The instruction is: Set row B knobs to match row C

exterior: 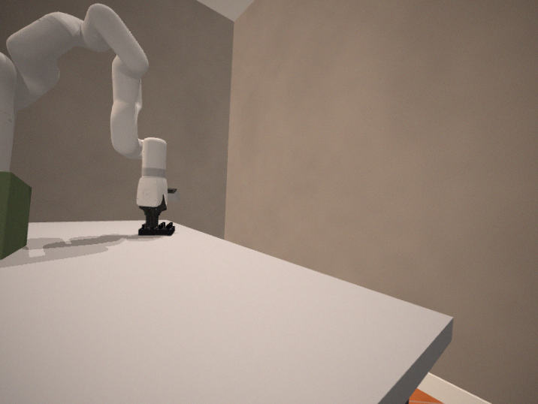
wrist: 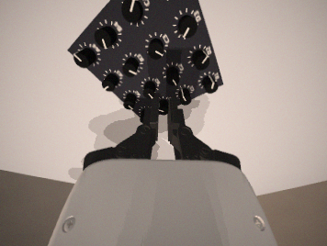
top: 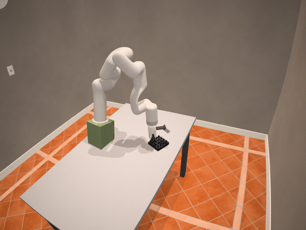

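The black knob box stands on its feet on the white table near the far right edge. In the wrist view it lies turned diagonally, with sixteen black knobs, each with a white line. My gripper points straight down over the box's near corner. Its two dark fingers are shut on knob B1, the second knob in from the nearest corner along that edge. The fingers hide most of that knob and its line. Row C's knobs, such as the knob C1, show beside it.
The arm's green base block stands on the table's left side. The table's right edge runs close behind the box. Orange tiled floor lies below.
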